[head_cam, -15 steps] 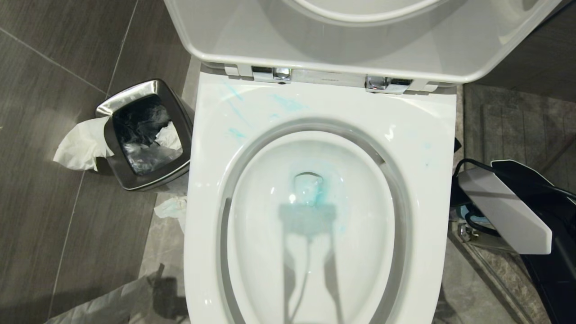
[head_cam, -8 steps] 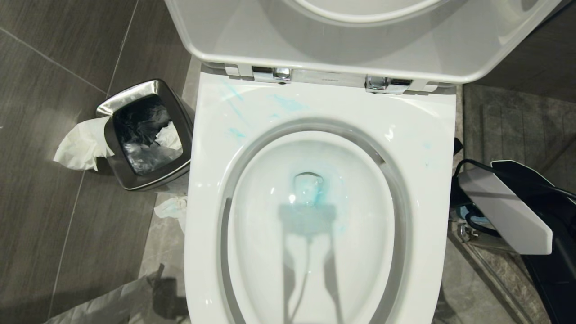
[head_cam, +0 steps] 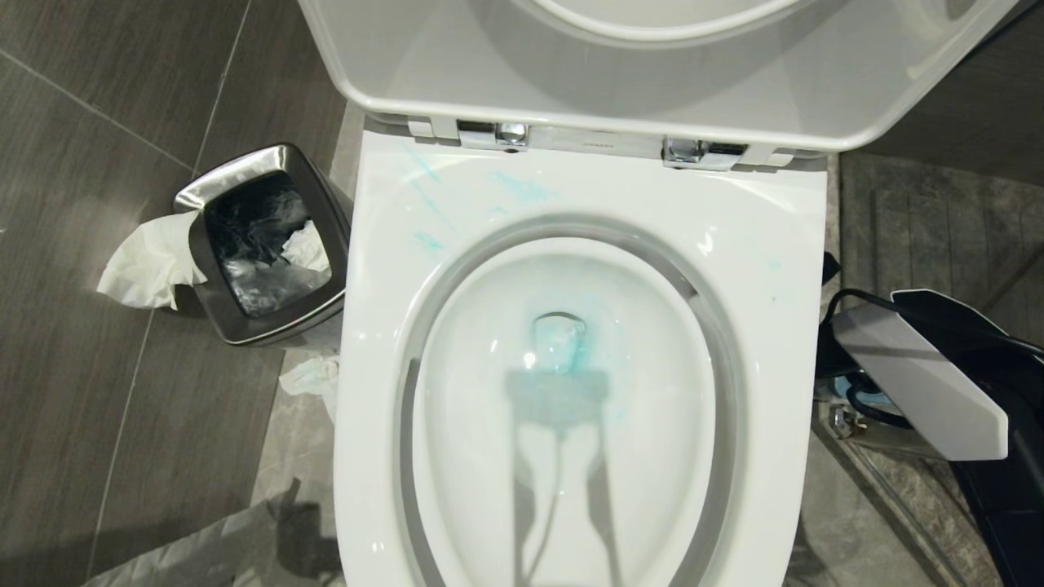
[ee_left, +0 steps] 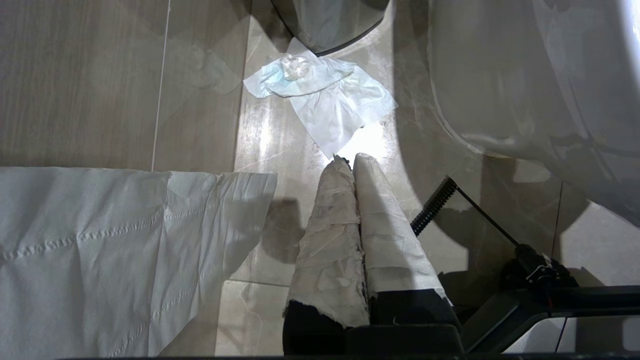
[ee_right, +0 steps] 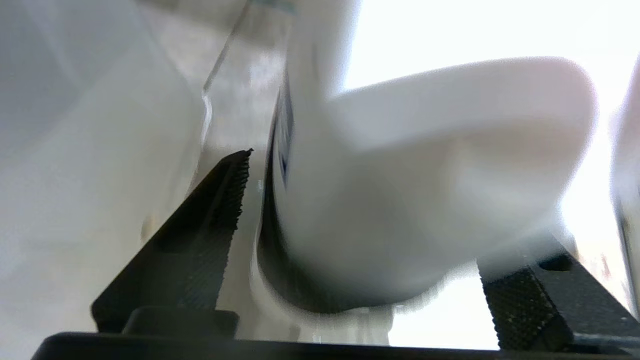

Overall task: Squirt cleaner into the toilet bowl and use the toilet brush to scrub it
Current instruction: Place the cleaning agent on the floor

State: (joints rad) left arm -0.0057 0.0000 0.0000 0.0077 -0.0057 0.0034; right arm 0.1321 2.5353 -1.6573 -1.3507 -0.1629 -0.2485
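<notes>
Straddling blurred white object, possibly bottle [ee_right: 400, 200], right fingers [ee_right: 215, 225] apart

We look straight down on the toilet bowl [head_cam: 571, 391], lid raised at twelve o'clock. The cleaner [head_cam: 581, 352] sits in the water at its centre, smears on the rim toward eleven. A waste bin [head_cam: 261, 244] stands at nine, tissue [head_cam: 147, 261] draped over its outer side. The right arm [head_cam: 917, 383] lies at three.

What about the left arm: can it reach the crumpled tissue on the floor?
Probably yes: the left gripper points at the crumpled tissue with only bare floor between, and the toilet bowl stands off to one side. Its fingers are shut, so they must open first.
</notes>
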